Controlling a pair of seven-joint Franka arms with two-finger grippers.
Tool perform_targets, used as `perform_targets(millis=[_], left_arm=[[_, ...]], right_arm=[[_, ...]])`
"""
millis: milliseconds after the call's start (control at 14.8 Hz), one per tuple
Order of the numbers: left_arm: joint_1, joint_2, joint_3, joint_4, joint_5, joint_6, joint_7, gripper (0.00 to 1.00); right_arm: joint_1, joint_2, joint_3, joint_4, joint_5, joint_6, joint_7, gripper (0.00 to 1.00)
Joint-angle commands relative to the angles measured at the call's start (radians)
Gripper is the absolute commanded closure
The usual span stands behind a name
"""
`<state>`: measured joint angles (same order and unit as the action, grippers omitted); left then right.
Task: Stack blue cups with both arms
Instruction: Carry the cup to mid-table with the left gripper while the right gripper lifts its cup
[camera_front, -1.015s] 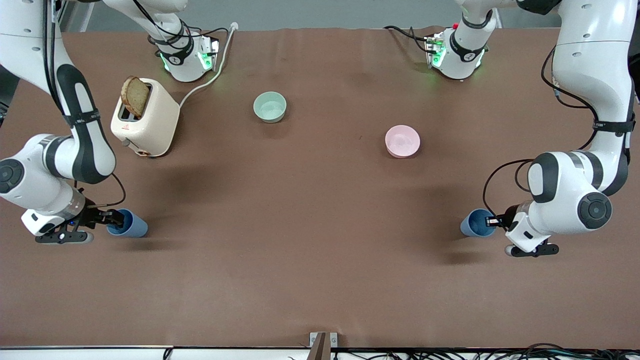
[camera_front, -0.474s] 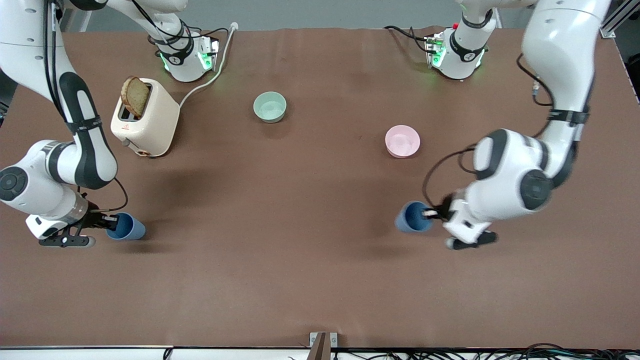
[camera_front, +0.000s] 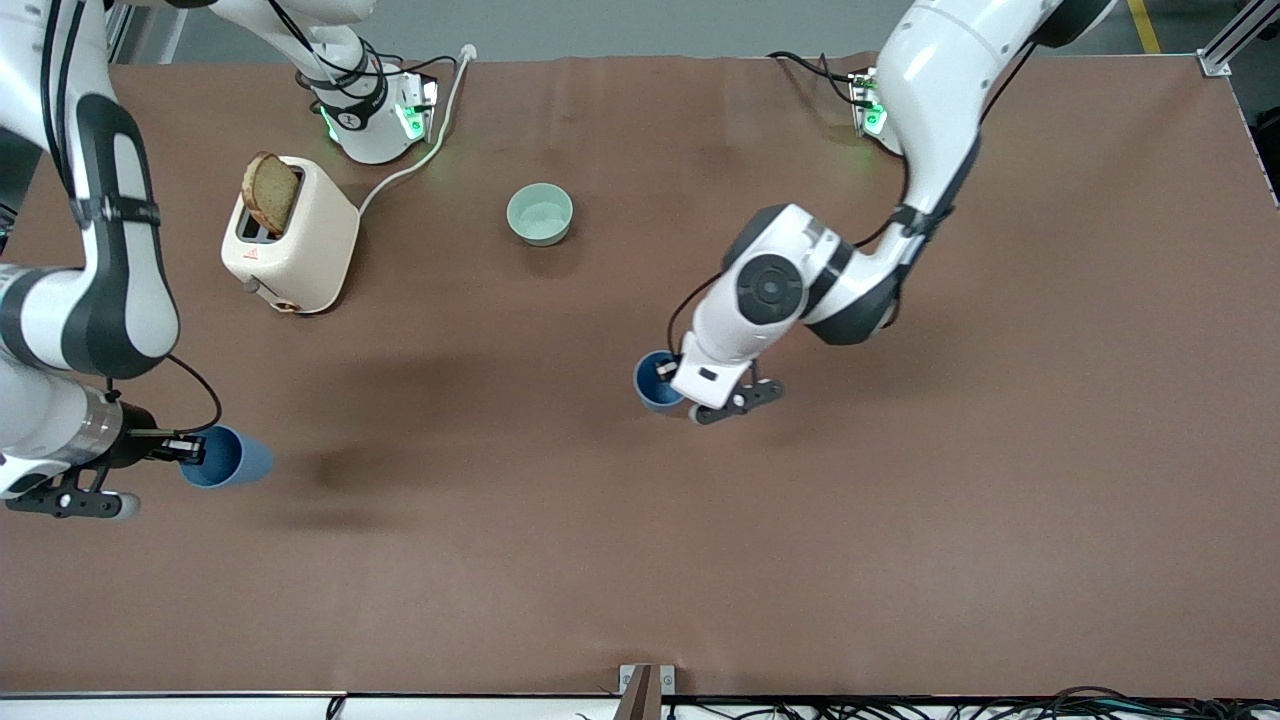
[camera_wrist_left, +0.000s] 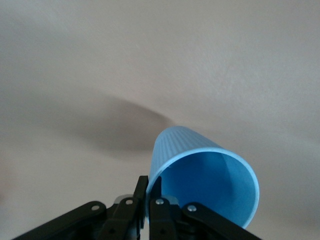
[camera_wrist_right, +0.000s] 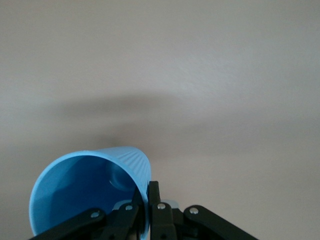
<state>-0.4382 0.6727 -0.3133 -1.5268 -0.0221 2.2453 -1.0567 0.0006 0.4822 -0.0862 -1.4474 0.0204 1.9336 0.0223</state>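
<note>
Spanning the scene, the brown table (camera_front: 640, 560) carries a toaster (camera_front: 300, 250) and a mint-green bowl (camera_front: 540, 214), both well clear of the work. Over the table's middle, the left gripper (camera_front: 668, 372) pinches the rim wall of one blue cup (camera_front: 655, 381), one finger inside and one outside. At the right arm's end of the table, the right gripper (camera_front: 190, 452) pinches the second blue cup (camera_front: 225, 456) the same way, held in the air. Both cups hang from a thin rim pinch (camera_wrist_left: 150, 192), so a fast swing could twist either in its hold. Any tilt or offset at the meeting would likely make one cup's base catch the other's rim instead of nesting.
</note>
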Motion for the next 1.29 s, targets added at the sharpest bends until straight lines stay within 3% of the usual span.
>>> perform_targets(millis=[0, 203, 271, 338, 406, 541, 744, 812, 880, 1218], left_arm=[[-0.04, 0.05, 0.008, 0.036, 0.022, 0.048, -0.08, 0.99], [-0.047, 0.048, 0.008, 0.028, 0.022, 0.042, -0.103, 0.95], [-0.047, 0.05, 0.008, 0.028, 0.022, 0.04, -0.108, 0.77], [-0.047, 0.048, 0.008, 0.03, 0.022, 0.04, -0.109, 0.3], [-0.044, 0.038, 0.01, 0.03, 0.024, 0.036, -0.109, 0.0], [-0.024, -0.026, 0.011, 0.042, 0.024, -0.043, -0.105, 0.0], [0.077, -0.126, 0.011, 0.144, 0.043, -0.269, -0.077, 0.0], [0.114, -0.168, 0.011, 0.163, 0.063, -0.345, -0.042, 0.0], [0.151, -0.208, 0.011, 0.168, 0.074, -0.387, 0.005, 0.0], [0.387, -0.396, 0.013, 0.166, 0.087, -0.548, 0.355, 0.0]], right_arm=[[0.079, -0.057, -0.001, 0.021, 0.012, -0.041, 0.115, 1.0], [0.224, -0.094, -0.003, 0.019, 0.012, -0.076, 0.31, 0.99], [0.269, -0.097, -0.001, 0.018, 0.012, -0.085, 0.383, 1.0], [0.321, -0.097, -0.001, 0.015, 0.015, -0.084, 0.439, 0.99], [0.382, -0.097, -0.001, 0.013, 0.016, -0.084, 0.505, 1.0], [0.482, -0.096, -0.001, 0.012, 0.015, -0.081, 0.606, 0.99], [0.608, -0.09, -0.001, 0.012, 0.024, -0.074, 0.705, 1.0], [0.64, -0.09, 0.0, 0.013, 0.064, -0.074, 0.709, 1.0], [0.663, -0.088, -0.001, 0.015, 0.116, -0.073, 0.716, 0.99], [0.746, -0.008, -0.001, 0.008, 0.124, 0.048, 0.768, 0.99]])
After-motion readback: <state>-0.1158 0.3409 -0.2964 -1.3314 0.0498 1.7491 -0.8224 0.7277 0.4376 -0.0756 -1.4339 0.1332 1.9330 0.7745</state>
